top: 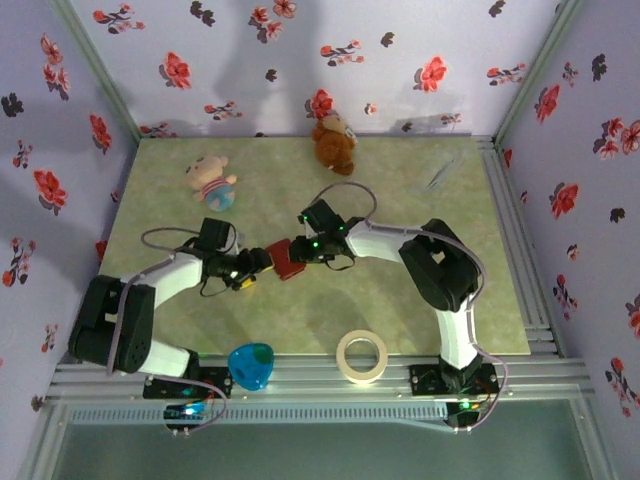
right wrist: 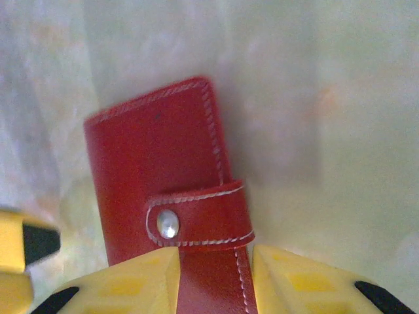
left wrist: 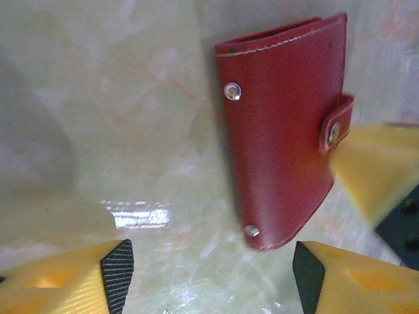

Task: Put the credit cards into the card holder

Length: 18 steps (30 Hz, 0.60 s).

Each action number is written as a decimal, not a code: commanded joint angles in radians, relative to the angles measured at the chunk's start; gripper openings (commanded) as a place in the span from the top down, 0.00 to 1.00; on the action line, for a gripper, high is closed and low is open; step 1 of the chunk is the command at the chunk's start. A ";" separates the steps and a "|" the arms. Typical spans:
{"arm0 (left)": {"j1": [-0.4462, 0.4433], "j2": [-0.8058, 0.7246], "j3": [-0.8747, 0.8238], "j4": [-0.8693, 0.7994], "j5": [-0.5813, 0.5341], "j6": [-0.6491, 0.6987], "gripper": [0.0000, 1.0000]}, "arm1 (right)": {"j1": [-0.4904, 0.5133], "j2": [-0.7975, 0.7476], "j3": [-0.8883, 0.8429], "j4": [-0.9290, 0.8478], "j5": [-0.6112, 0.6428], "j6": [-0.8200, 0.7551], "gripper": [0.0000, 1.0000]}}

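Top view: card holder (top: pixel 289 258) is sitting near ctr of the surface (top: pixel 420 330), btwn the two hands; left hand (top: pixel 256 266) is reaching in from its left, right hand (top: pixel 306 248) is meeting it from the right; blue heart (top: pixel 250 365) and tape roll (top: pixel 362 355) are lying well apart from it, by the front edge.

Left wrist view: card holder (left wrist: pixel 281 131) is standing tilted, folded shut, strap snapped across its edge; left hand (left wrist: pixel 213 275) is hanging released, pads (left wrist: pixel 118 269) spread wide, the lower corner of the card holder just beyond them and touching neither; a yellow finger of the right hand is pressing in beside the strap.

Right wrist view: right hand (right wrist: pixel 216 281) is looking part open by the card holder (right wrist: pixel 154 170) at the strap side, fingers (right wrist: pixel 124 288) flanking the strap on both sides.

Handling, my read: it's looking light, leather-like, semi-soft, so prob. bending if squeezed mid-face; the smooth skin is likely slipping under a shallow pinch; stitched edges and spine are seeming the stiffer spots to take; the strap tab is looking like the pull point for popping the snap before any cards are going in.
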 commanded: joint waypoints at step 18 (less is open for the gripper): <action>-0.008 0.166 0.179 -0.146 0.037 0.225 0.34 | 0.041 -0.132 -0.056 -0.033 0.087 0.057 0.58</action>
